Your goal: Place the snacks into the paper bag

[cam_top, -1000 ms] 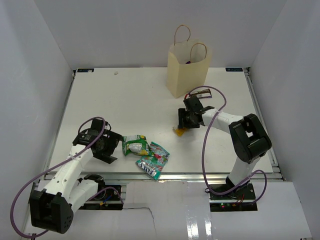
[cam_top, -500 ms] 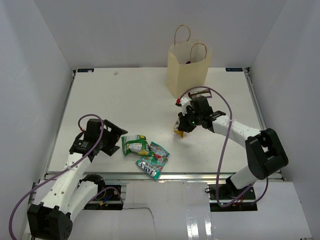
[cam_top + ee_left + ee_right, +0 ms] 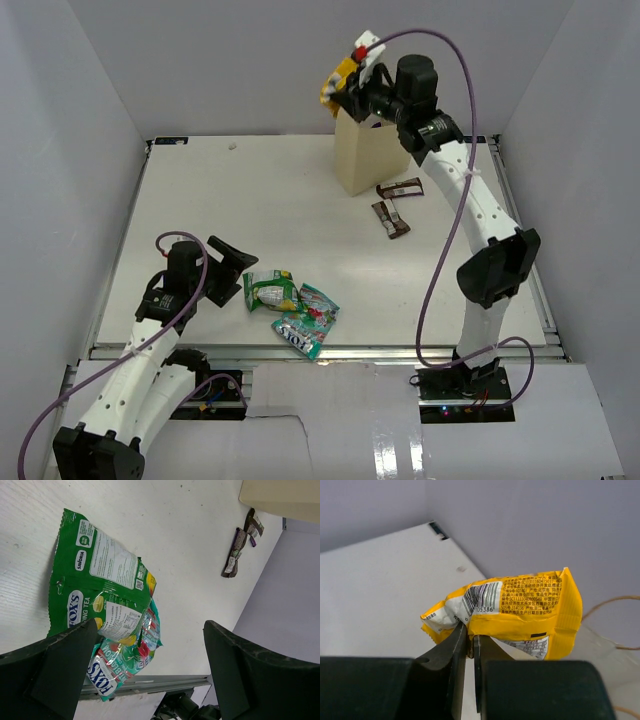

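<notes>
High above the paper bag [image 3: 372, 150] my right gripper [image 3: 352, 92] is shut on a yellow wrapped bar [image 3: 335, 84], which shows close up as a yellow and white packet [image 3: 520, 607] pinched at its lower edge. Two thin dark brown bars [image 3: 400, 189] [image 3: 390, 219] lie on the table in front of the bag. A green pouch [image 3: 270, 291] and a teal pouch [image 3: 308, 322] lie overlapping near the front edge. My left gripper [image 3: 232, 265] stands open just left of them, low over the table; the green pouch [image 3: 100, 597] and teal pouch [image 3: 125, 655] lie ahead of its fingers.
White walls enclose the table [image 3: 250, 210] on three sides. The metal front rail [image 3: 330, 350] runs just below the pouches. The bag's loop handles [image 3: 615, 605] show at the right of the right wrist view.
My right gripper shut on the yellow bar at the table, then lifted it up and back to above the bag's mouth. The left gripper shifted slightly toward the pouches.
</notes>
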You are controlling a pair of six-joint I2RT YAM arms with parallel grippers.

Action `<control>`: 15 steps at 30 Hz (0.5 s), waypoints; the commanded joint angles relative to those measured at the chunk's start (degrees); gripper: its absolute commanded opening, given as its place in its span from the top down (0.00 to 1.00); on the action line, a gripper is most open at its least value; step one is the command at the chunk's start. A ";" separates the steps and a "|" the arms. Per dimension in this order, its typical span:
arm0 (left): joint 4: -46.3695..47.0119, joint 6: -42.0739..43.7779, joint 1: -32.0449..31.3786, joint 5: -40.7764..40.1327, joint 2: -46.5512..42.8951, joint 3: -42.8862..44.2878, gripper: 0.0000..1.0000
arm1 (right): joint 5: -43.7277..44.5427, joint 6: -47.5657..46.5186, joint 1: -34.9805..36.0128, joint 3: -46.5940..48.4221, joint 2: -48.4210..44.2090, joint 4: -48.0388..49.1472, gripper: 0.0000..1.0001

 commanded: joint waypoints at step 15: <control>2.20 -0.16 -0.04 1.21 1.30 0.03 0.02 | 23.66 17.44 -6.66 7.69 9.56 13.76 0.11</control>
